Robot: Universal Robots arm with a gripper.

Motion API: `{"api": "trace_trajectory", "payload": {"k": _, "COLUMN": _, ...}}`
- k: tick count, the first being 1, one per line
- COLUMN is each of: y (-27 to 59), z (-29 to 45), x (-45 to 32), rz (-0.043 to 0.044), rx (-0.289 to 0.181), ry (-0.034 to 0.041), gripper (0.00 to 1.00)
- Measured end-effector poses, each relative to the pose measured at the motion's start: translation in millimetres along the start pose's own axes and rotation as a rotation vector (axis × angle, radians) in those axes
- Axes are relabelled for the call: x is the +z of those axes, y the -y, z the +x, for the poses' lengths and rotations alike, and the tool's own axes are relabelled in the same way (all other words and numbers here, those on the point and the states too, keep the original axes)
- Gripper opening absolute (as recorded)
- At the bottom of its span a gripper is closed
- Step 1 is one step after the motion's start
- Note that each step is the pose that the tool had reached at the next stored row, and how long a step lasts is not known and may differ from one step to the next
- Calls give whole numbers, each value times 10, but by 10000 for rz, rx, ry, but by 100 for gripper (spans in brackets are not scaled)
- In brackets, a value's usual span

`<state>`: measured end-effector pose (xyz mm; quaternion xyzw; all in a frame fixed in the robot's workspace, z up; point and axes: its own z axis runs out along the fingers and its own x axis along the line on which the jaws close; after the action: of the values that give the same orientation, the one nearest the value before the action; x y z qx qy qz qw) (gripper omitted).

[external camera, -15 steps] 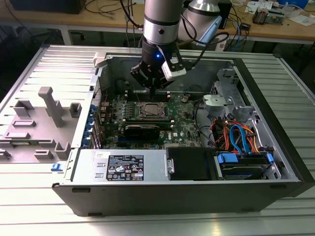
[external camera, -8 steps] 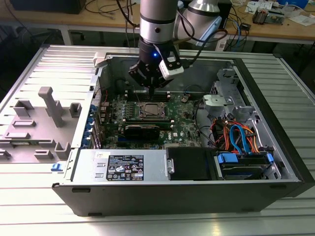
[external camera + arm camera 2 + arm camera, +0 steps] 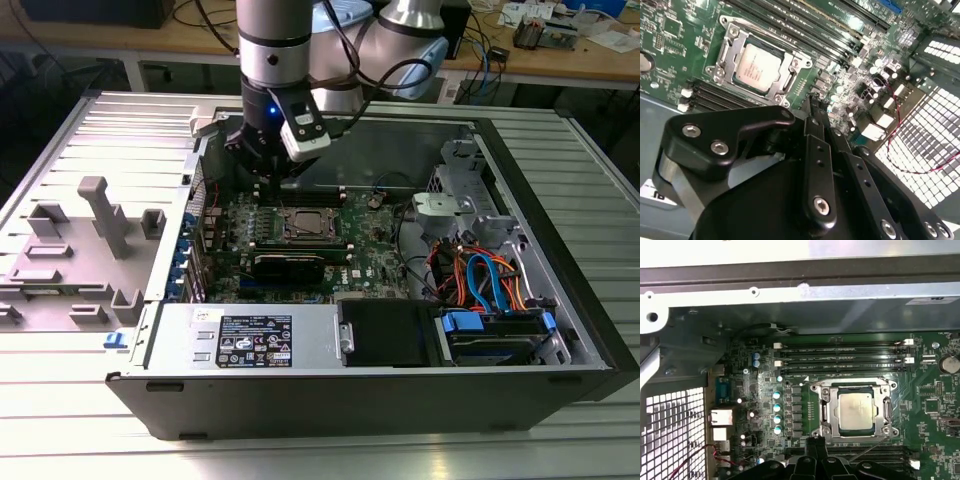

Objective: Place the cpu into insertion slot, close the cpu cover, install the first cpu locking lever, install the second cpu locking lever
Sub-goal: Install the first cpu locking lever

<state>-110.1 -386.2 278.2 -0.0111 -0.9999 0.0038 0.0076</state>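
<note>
Item: cpu seated in the insertion slot near the middle of the green board, cpu cover flat around it; your gripper, pinched together on nothing, hangs just beside the slot's edge, so a skewed descent would likely gouge board parts.

Light comes from overhead, bright and even. In the exterior view it glares white off the ribbed metal surface, while the inside of the open case sits in softer shade. In the first wrist view the cpu carries a pale sheen and the case rim is washed out. In the second wrist view the perforated wall burns white, and the black gripper, close to the lens, looks soft.
</note>
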Motion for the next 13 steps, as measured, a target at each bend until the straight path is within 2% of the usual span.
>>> {"api": "trace_trajectory", "payload": {"k": 6, "y": 2, "z": 80, "x": 23, "rz": 3, "rx": -293, "ry": 3, "gripper": 11}}
{"api": "trace_trajectory", "payload": {"k": 7, "y": 3, "z": 85, "x": 24, "rz": -24, "rx": -311, "ry": 1, "gripper": 11}}
{"api": "trace_trajectory", "payload": {"k": 11, "y": 4, "z": 86, "x": 24, "rz": -28, "rx": -315, "ry": 2, "gripper": 11}}
{"api": "trace_trajectory", "payload": {"k": 13, "y": 4, "z": 85, "x": 25, "rz": -65, "rx": -328, "ry": 2, "gripper": 11}}
